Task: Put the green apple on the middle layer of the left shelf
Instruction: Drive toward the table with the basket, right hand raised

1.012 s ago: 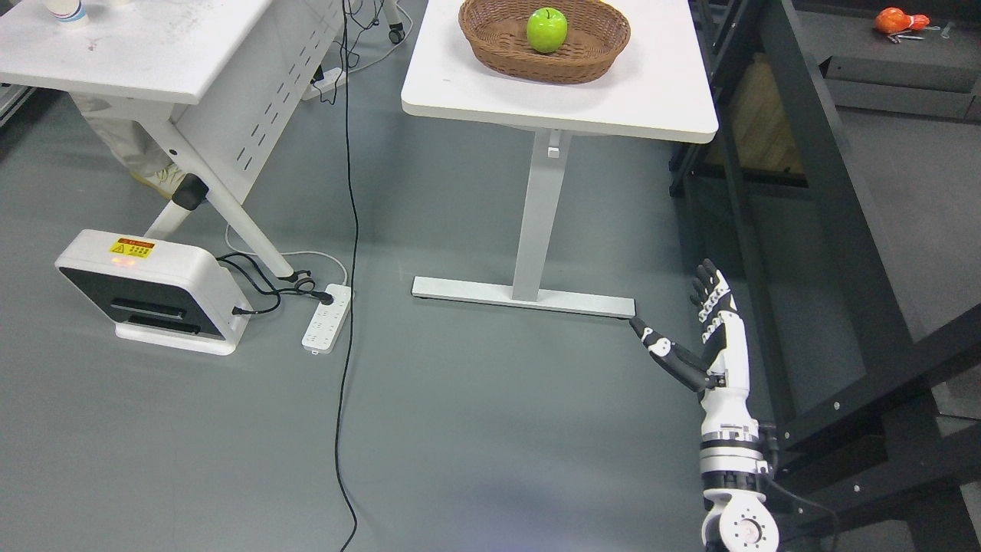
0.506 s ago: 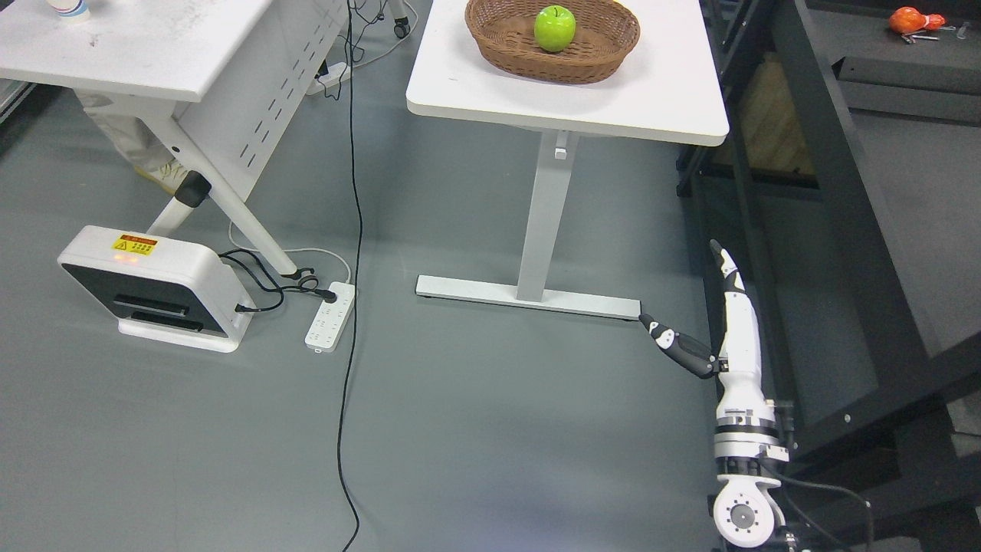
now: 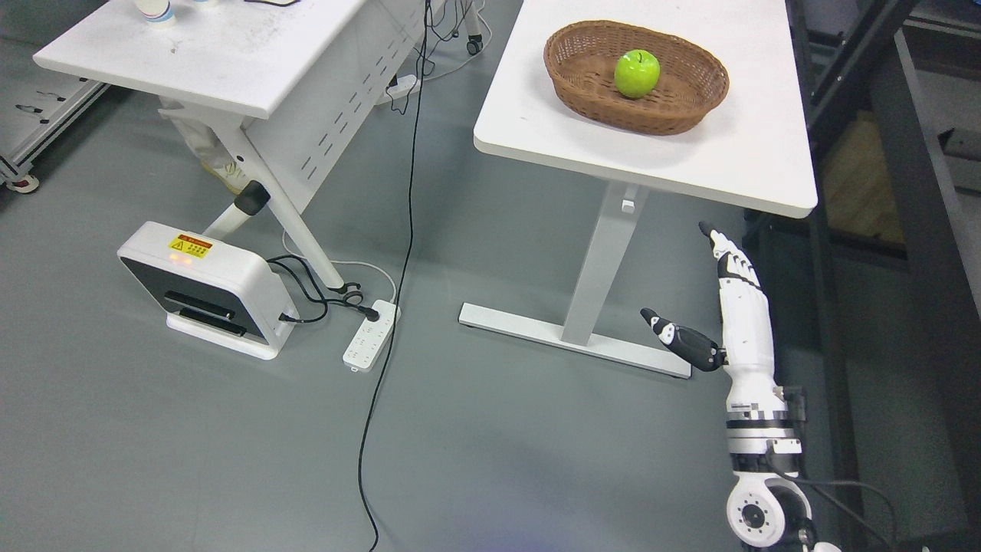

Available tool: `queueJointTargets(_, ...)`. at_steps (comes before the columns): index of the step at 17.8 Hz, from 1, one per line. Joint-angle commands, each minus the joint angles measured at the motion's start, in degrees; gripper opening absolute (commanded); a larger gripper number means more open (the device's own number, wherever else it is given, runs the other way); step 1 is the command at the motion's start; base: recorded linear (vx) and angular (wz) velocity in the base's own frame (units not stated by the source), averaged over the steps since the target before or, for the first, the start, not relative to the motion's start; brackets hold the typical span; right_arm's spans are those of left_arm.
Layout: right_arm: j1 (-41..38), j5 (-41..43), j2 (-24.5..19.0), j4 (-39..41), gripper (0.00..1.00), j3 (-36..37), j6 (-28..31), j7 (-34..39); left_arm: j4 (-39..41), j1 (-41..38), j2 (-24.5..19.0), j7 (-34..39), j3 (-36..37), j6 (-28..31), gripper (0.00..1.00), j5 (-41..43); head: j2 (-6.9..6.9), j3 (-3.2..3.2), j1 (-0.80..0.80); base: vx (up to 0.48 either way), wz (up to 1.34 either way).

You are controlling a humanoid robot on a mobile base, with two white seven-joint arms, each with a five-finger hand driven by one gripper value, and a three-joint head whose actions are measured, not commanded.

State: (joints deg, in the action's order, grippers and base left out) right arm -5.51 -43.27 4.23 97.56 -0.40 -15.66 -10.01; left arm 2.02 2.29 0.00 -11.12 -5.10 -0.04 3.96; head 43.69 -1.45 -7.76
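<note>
A green apple lies in a brown wicker basket on a white table at the upper right. My right hand hangs below the table's front edge, well below the apple, with fingers straight, thumb spread, holding nothing. A dark metal shelf frame stands along the right edge. My left arm does not show.
A second white table stands at the upper left with a cup on it. A white box device, a power strip and a long black cable lie on the grey floor. The table foot runs near my hand.
The whole picture has shifted, so the camera moved: the table and basket now sit lower and further right. My right hand has turned edge-on and risen a little toward the table edge.
</note>
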Motion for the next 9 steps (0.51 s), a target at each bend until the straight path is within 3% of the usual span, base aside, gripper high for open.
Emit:
queueJointTargets(1, 0.3, -1.6, 1.7, 0.8, 0.99, 0.3, 1.5, 0.0, 0.0, 0.0, -1.0, 0.0, 0.0, -0.1, 1.00, 0.0, 0.00, 0.00, 0.00, 0.267, 0.13)
queueJointTargets(9, 1.1, -1.7, 3.1, 0.6, 0.98, 0.4, 4.8, 0.6, 0.0, 0.1, -1.0, 0.0, 0.0, 0.0, 1.00, 0.0, 0.00, 0.00, 0.00, 0.279, -0.02)
